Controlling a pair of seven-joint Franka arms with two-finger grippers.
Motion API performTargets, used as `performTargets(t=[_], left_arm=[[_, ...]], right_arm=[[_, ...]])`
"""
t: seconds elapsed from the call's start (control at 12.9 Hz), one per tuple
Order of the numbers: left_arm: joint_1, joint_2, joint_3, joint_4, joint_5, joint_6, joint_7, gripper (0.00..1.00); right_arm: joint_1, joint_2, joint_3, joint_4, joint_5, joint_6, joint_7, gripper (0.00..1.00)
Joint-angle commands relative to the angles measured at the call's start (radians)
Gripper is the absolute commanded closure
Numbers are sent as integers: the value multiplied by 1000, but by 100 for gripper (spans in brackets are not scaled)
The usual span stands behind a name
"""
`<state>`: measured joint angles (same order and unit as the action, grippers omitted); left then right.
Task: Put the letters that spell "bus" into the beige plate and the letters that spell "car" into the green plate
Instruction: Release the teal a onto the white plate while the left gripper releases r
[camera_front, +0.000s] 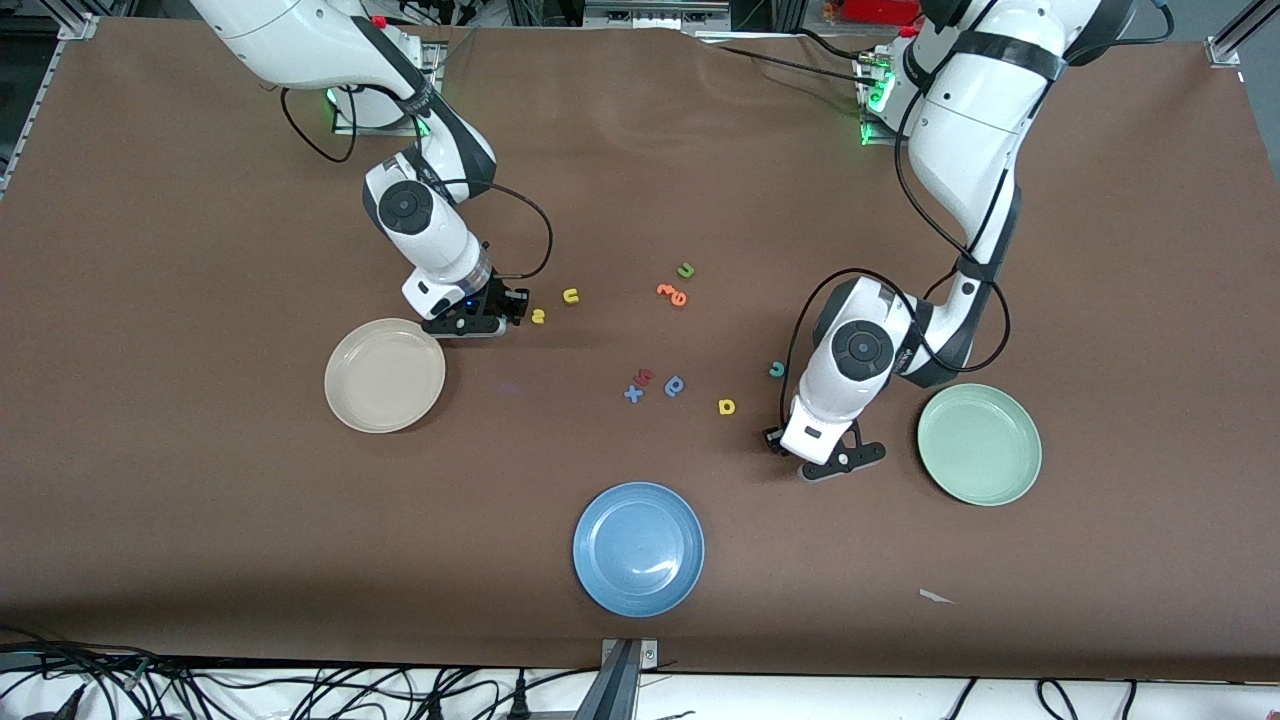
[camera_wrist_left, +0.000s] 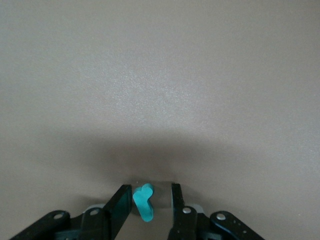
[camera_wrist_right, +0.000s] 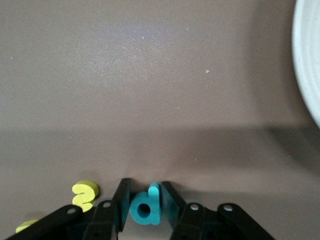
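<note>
1. Teal b (camera_wrist_right: 146, 210) sits between the right gripper (camera_wrist_right: 145, 200)'s narrowed jaws, on the table beside the beige plate (camera_front: 385, 375); yellow s (camera_wrist_right: 85, 195) just beside.
2. Left gripper (camera_wrist_left: 148, 200) is closing on the thin teal r (camera_wrist_left: 144, 202) near the green plate (camera_front: 980, 443).
3. No readable writing.

Front view: a high camera across the table (camera_front: 150, 520) looks down and toward both arm bases, taking in the whole brown surface and all three plates. Left wrist view: a camera on the left arm's wrist looks close down past its own fingers (camera_wrist_left: 120, 207) at bare tabletop. Right wrist view: likewise close to the table, it shares with the front view the yellow s (camera_wrist_right: 85, 195) (camera_front: 538, 317) and the beige plate (camera_wrist_right: 307, 65) (camera_front: 385, 375).
</note>
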<state>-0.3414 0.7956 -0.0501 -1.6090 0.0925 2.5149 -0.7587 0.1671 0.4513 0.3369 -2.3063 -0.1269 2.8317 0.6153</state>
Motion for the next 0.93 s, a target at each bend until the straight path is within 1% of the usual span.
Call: performTargets(t=[0.0,0.08,0.23,0.31,0.39,0.46,0.62,0.7,0.77,0.85], left_arm=[[-11,20,6,9,30,-21,-16,82],[-11,20,6,9,30,-21,-16,87],[-11,20,6,9,32,-21,-14,96],[-11,20,6,9,32,-21,-14,99],[-11,19,6,9,32,-24,-14,100],[-11,10,9,12,33,-62,-11,100],[7,-28,7,50,38,-202,65,100],[24,-42,7,58,38,-246,115,100],[45,-65,7,52,38,-257,171,100],[74,-82,7,46,36,-280,247,100]], right_arm=[[2,-6,-9,-18,-22,11,9,94],[2,-17,-9,-18,-22,2,8,100],[2,-51,-7,-16,-25,-52,9,100],[2,-71,-7,-16,-25,-76,8,100],[2,-89,-7,-15,-25,-101,4,100],[2,-117,-7,-13,-25,-129,-5,100],[0,-172,-7,-2,-25,-214,-21,100],[0,-199,-7,4,-23,-254,-55,100],[-3,-223,-13,5,-22,-273,-115,100],[-8,-230,-47,5,-22,-273,-203,100]])
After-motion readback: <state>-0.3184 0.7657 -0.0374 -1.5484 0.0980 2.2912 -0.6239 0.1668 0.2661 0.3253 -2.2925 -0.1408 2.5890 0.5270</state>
